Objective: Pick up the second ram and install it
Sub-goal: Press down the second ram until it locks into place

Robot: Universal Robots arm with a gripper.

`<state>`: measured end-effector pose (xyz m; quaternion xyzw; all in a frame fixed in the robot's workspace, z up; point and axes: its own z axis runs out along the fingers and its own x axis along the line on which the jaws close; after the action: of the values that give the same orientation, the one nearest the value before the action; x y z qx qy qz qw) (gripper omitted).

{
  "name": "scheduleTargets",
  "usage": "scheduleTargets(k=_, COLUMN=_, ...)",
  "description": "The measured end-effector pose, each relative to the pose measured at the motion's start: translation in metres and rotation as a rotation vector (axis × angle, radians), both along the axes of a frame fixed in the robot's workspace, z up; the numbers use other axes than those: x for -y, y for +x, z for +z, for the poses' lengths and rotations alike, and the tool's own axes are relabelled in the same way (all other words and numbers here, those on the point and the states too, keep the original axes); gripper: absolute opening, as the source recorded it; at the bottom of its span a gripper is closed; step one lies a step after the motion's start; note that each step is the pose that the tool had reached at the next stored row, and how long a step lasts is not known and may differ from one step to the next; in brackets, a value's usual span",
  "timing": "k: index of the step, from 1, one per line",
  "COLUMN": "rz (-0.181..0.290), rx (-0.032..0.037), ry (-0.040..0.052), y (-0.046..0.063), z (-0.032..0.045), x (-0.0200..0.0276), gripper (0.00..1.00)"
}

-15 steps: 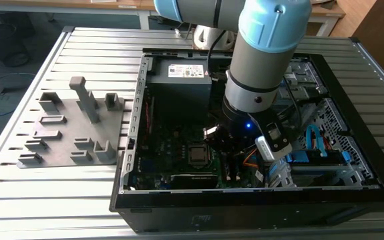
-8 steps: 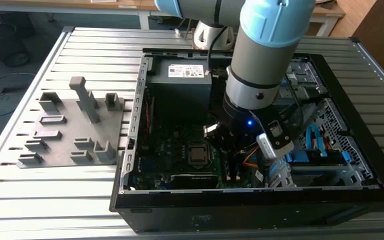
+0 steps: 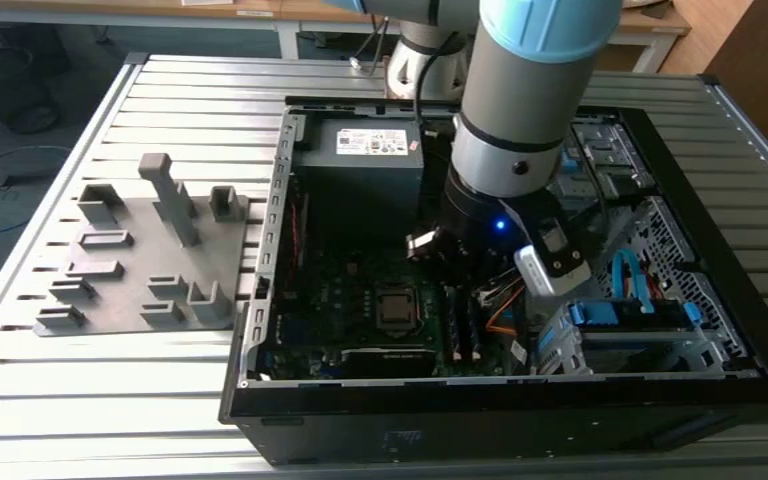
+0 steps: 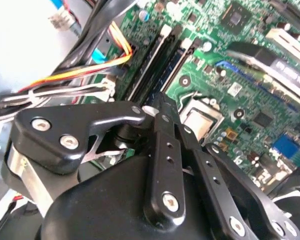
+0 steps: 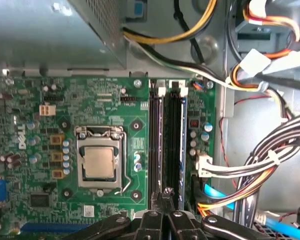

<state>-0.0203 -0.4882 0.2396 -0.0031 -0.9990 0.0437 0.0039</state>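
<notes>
first wrist view looks straight down on the green motherboard [image 5: 55, 125], and the black-fingered pincer [image 5: 166, 196] sits at the near end of the two long memory slots beside the silver processor socket [image 5: 99, 162]. its fingertips are drawn together into a narrow point right over the slots, with nothing visibly held between them. the second ram [image 5: 179, 145], a long, narrow dark blue stick, appears already seated on edge in the slot farther from the socket, with another dark stick [image 5: 157, 145] in the slot next to it; whether its end clips are fully latched cannot be told. its long axis runs straight away from the pincer toward the grey metal power supply box [image 5: 55, 35], so the pincer stands over one end of the stick, in line with it. in the exterior view the arm reaches down into the open black computer case [image 3: 704, 390] on the slatted metal bench [image 3: 157, 400], well apart from the grey plastic fixture with upright posts [image 3: 144, 250]. small white print on the board is too small to read.
</notes>
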Motion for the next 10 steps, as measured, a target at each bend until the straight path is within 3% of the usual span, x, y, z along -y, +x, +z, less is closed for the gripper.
scheduleTargets(k=5, rz=0.0, rx=0.0041, ry=0.0012, y=-0.0018, z=0.0036, x=-0.0082, gripper=0.1)
scheduleTargets(k=10, rz=0.0, rx=0.0071, ry=0.0018, y=-0.0022, z=0.0095, x=-0.0093, gripper=0.1)
